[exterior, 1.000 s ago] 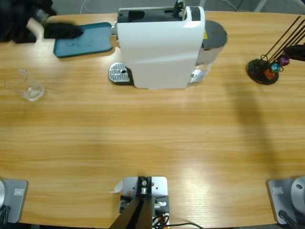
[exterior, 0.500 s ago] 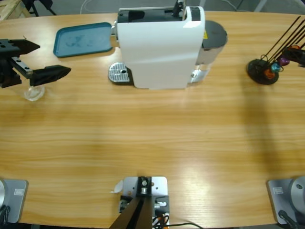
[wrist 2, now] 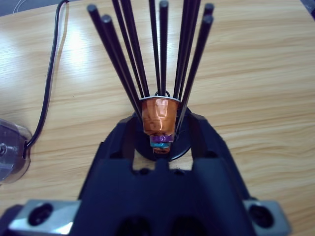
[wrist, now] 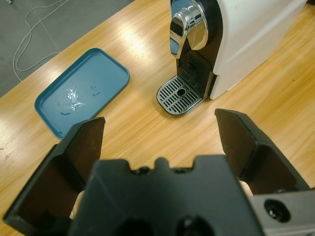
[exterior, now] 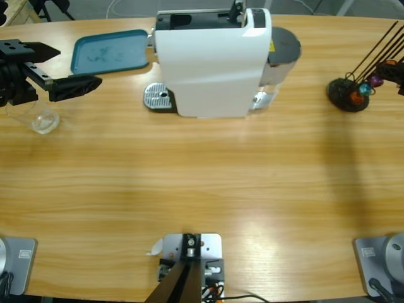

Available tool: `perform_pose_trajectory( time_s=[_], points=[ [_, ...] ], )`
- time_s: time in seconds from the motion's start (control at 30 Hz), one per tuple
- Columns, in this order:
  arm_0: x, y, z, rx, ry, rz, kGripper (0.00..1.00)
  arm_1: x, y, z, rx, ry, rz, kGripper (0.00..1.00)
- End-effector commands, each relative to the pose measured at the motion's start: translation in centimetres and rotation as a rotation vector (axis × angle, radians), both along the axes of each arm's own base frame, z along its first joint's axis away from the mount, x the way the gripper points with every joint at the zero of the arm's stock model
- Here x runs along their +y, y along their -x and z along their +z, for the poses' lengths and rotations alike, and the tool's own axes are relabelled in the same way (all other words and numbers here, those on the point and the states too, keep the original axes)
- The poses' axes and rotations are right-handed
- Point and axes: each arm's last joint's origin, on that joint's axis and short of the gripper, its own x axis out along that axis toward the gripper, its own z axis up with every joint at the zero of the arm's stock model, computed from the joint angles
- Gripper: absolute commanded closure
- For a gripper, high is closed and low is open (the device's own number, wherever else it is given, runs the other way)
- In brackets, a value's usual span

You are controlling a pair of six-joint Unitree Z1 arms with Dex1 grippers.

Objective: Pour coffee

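Observation:
No coffee shows in any view. A clear glass [exterior: 39, 117] stands at the table's left end and looks empty. My left gripper [exterior: 79, 66] hovers just beyond it with its jaws wide open and nothing between them. Its own view [wrist: 160, 120] looks toward the white coffee machine [exterior: 211, 63], the spout [wrist: 187, 24] and the round drip grate [wrist: 181, 93]. At the right edge, my right gripper [exterior: 398, 71] sits partway up the rods of the black capsule stand [exterior: 348, 95]. Its jaws [wrist 2: 161, 118] are close around an orange capsule [wrist 2: 158, 114] between the rods.
A teal tray [exterior: 110, 52] lies at the back left, also seen as the tray [wrist: 81, 93] from the left wrist. Purple, teal and orange capsules [exterior: 365, 90] hang low on the stand. A black cable [wrist 2: 47, 98] runs over the table beside the stand.
My left gripper swung in from the far left corner to a spot beside the glass, then shifted slightly back and right. At the stand an orange capsule now shows at the right gripper.

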Motion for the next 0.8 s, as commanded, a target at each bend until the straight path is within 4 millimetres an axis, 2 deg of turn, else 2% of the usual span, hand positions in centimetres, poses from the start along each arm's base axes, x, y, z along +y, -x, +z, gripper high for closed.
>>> perform_pose_trajectory(
  time_s=[0.03, 0.07, 0.1, 0.4, 0.57, 0.7, 0.8],
  points=[
    [-0.7, -0.3, -0.7, 0.024, -0.002, -0.008, 0.032, -0.1, 0.0, -1.3, 0.038, -0.001, 0.024, 0.911],
    [-0.7, -0.3, -0.7, 0.024, -0.002, -0.008, 0.032, -0.1, 0.0, -1.3, 0.038, 0.0, 0.026, 0.92],
    [-0.7, -0.3, -0.7, 0.024, -0.002, -0.008, 0.032, -0.1, 0.0, -1.3, 0.037, 0.003, 0.029, 1.0],
    [-0.6, -0.2, -0.8, 0.022, 0.001, -0.008, 0.032, -0.1, 0.2, -1.2, 0.023, 0.004, 0.027, 1.0],
    [-0.7, -0.3, -1.1, 0.026, -0.002, -0.008, 0.032, -0.3, 1.5, 1.3, -0.08, -0.004, 0.02, 1.0],
    [-1.0, -0.4, -1.2, 0.043, 0.022, -0.017, 0.032, -0.3, 1.7, 2.5, -0.094, -0.004, 0.016, 1.0],
    [-1.1, -0.3, -1.2, 0.052, 0.038, -0.028, 0.032, -0.4, 2.0, 4.2, -0.119, 0.0, 0.007, 1.0]
  ],
)
